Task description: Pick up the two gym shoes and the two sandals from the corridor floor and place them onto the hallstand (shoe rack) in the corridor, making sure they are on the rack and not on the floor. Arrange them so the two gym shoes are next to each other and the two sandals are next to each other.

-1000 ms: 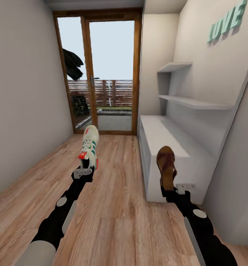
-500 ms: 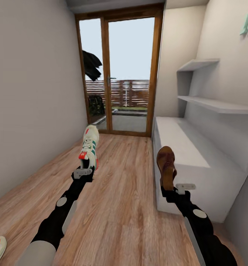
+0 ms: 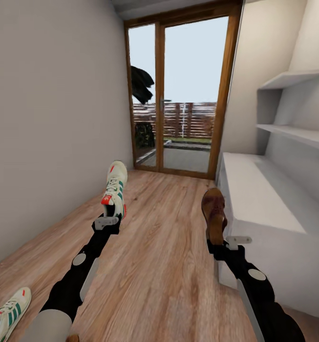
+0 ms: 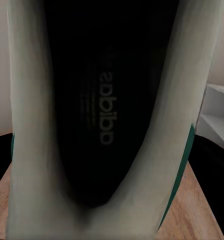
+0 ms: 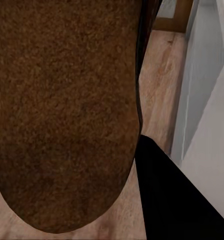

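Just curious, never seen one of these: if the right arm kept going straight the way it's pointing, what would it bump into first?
Probably the white hallstand: the right gripper, holding a brown sandal, points forward along its front edge. Depth is unclear, so it might slip past over the wood floor.

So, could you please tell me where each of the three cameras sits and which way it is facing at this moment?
Head view: on the robot's head, looking forward and down the corridor toward the glass door; both arms show, the left tool holding a sneaker, the right tool holding a sandal.
Left wrist view: near the left tool, looking into the sneaker's dark inside.
Right wrist view: near the right tool, facing the sandal's brown surface, the floor beyond.
Shared: head and left wrist views share the sneaker; head and right wrist views share the sandal.
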You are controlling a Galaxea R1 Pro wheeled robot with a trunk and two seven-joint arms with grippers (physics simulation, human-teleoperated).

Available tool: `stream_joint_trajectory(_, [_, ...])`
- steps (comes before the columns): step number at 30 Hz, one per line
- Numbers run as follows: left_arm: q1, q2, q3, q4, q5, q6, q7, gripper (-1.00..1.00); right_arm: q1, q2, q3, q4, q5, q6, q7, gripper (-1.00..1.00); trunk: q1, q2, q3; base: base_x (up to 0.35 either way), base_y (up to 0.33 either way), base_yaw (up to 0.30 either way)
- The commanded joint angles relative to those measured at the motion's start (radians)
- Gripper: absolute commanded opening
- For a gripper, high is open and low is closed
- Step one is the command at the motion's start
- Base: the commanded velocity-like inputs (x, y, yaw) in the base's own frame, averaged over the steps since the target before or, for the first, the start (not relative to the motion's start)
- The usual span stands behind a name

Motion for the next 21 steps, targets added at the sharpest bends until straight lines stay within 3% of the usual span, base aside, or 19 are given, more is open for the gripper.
stream_joint_trajectory(1, [-0.001, -0.001, 0.003, 0.001, 0.009, 0.000, -0.009, -1.00, 0.000, 0.000, -0.001, -0.002, -0.003, 0.006, 0.000, -1.00, 0.000, 0.000, -0.001, 0.025, -0.018, 0.292])
stream_joint_trajectory(8, [-0.001, -0.008, 0.003, 0.001, 0.009, 0.000, -0.009, -1.00, 0.000, 0.000, -0.001, -0.002, -0.003, 0.006, 0.000, -1.00, 0.000, 0.000, -0.001, 0.133, -0.071, 0.258])
stream_joint_trajectory(21, [-0.001, -0.009, 0.003, 0.001, 0.009, 0.001, -0.009, -1.00, 0.000, 0.000, -0.001, -0.002, -0.003, 0.006, 0.000, -1.00, 0.000, 0.000, -0.001, 0.279, -0.238, 0.020])
